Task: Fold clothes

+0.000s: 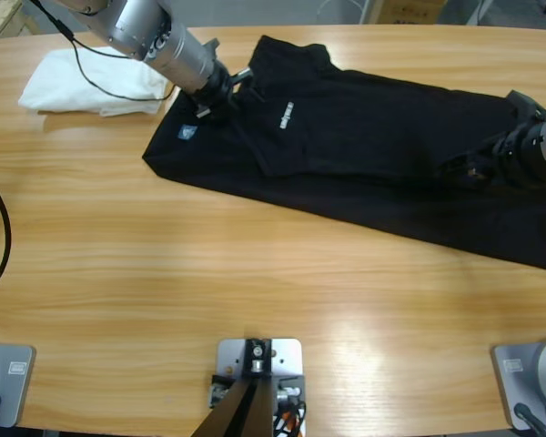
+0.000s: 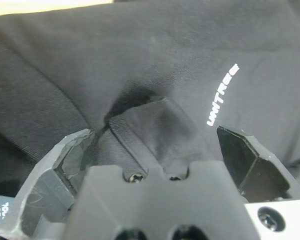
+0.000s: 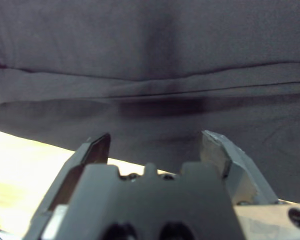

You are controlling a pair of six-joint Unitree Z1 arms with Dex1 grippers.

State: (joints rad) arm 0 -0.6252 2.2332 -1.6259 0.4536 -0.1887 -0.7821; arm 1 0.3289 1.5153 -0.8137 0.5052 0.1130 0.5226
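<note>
On table (image 1: 118, 273) | left pincer (image 2: 155, 140) apart over polo shirt (image 1: 364, 137) collar | right pincer (image 3: 155, 145) apart at long folded edge

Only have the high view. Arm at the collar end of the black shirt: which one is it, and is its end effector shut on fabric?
Observer: Left arm. The left end effector has its jaws open, with a raised fold of the polo shirt between them.
Operator: And the one at the right edge?
Observer: The right end effector is open too, nothing between the jaws. It faces the shirt's long folded edge.
Operator: Cloth or wood under it?
Observer: Bare table shows beside its jaws, below the shirt's edge.
</note>
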